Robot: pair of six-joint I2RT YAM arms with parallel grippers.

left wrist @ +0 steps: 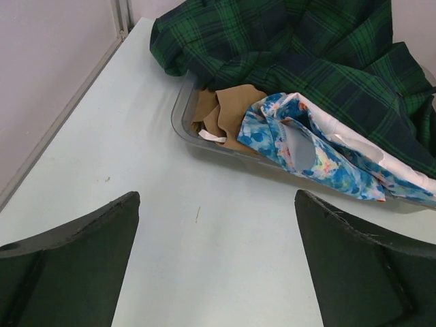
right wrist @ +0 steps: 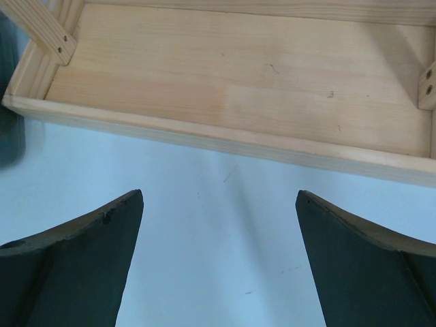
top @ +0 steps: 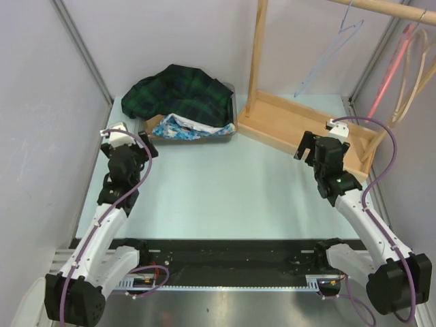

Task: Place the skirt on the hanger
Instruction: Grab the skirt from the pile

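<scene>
The skirt [top: 182,92], a dark green and navy tartan fabric garment, lies crumpled on top of the pile in the shallow grey plastic tray [left wrist: 181,116] at the far left of the pale blue tabletop [top: 225,184], with one fold spilling over the tray's far-left rim. The left gripper [left wrist: 216,204] hovers near the tray with its jaws spread wide and nothing between them. The right gripper [right wrist: 219,204] is just as wide and empty, facing the pale wooden base of the clothes rack [right wrist: 231,75]. The main risk is a muddled pick. A blue floral garment [left wrist: 300,146] and a tan piece of fabric [left wrist: 221,112] sit directly under and against the tartan, so a deep or low pinch would probably catch two layers and drag the wrong item out too. No waistband is visible in the heap, so a grasp in the middle of the cloth could lift a bundle that is hard to spread. The light tray may also slide or tip if the fabric snags on its rim. The thin lilac wire hanger [top: 328,60] hangs freely from the round wooden rod [top: 388,8], well apart from the tray and close to a pink hanger [top: 395,66]. A nudge could set it swinging, knock it off the rod or tangle it with its neighbour.
</scene>
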